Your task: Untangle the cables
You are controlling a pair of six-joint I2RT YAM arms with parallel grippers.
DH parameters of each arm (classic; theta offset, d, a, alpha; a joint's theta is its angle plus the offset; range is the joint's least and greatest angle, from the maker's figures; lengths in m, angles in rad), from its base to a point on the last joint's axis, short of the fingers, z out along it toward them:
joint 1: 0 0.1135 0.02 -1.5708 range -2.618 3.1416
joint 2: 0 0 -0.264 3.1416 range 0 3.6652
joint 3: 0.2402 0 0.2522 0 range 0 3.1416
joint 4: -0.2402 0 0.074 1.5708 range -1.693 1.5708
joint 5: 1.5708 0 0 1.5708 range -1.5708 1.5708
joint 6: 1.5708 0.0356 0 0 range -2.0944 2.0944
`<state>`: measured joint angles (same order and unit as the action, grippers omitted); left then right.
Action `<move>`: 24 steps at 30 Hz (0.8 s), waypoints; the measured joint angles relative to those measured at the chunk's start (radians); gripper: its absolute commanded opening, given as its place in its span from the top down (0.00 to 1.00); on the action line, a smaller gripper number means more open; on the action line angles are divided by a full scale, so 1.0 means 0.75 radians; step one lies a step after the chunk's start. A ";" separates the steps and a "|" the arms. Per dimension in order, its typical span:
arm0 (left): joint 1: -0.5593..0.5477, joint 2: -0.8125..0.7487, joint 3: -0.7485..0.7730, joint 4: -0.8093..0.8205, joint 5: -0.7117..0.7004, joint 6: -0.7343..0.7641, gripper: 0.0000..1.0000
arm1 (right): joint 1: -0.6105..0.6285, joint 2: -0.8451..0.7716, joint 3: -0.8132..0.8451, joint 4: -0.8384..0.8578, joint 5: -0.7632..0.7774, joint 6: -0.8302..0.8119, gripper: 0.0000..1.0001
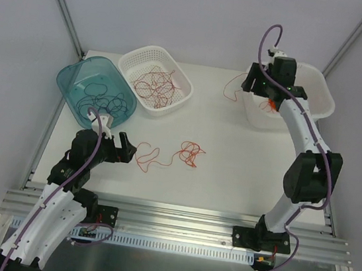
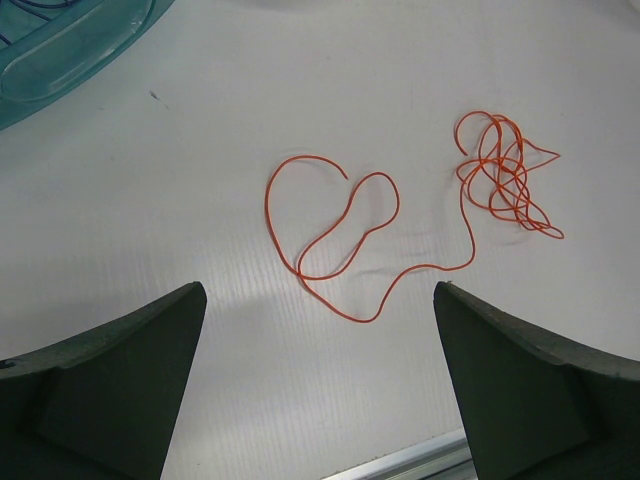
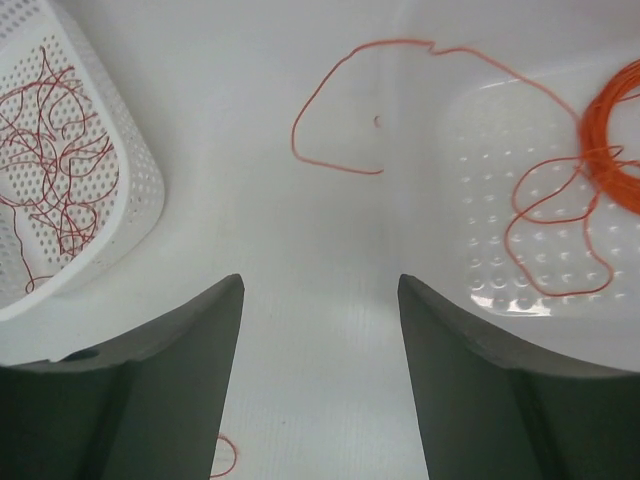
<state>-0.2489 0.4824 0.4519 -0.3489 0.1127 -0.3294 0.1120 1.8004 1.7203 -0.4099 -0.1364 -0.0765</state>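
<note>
Cables (image 2: pixel 500 180): middle of table (image 2: pixel 150 200), loose tail left, knot right.
Left gripper (image 2: pixel 318 300): just near of tail, spread fully wide, empty.
Right gripper (image 3: pixel 320 290): far right by white bin (image 1: pixel 327 101), jaws parted, empty.
Step, likely: reaching for the next strand.
Next: pinch strand hanging out of white bin.

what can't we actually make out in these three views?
- Top view: the right arm covers much of the clear bin, so its contents are mostly hidden.
- Right wrist view: the orange coil is cut off by the right edge, the white basket by the left.
- Top view: dark cables in the teal bin are too small to count.
</note>
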 measured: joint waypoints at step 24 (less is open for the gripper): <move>0.000 -0.009 -0.001 0.000 0.002 -0.023 0.01 | 0.375 0.615 0.193 0.434 0.651 0.334 0.38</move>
<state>-0.2489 0.4755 0.4515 -0.3489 0.1139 -0.3466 0.3935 2.2620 1.8652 -0.0845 0.3515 0.1738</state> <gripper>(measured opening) 0.992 0.621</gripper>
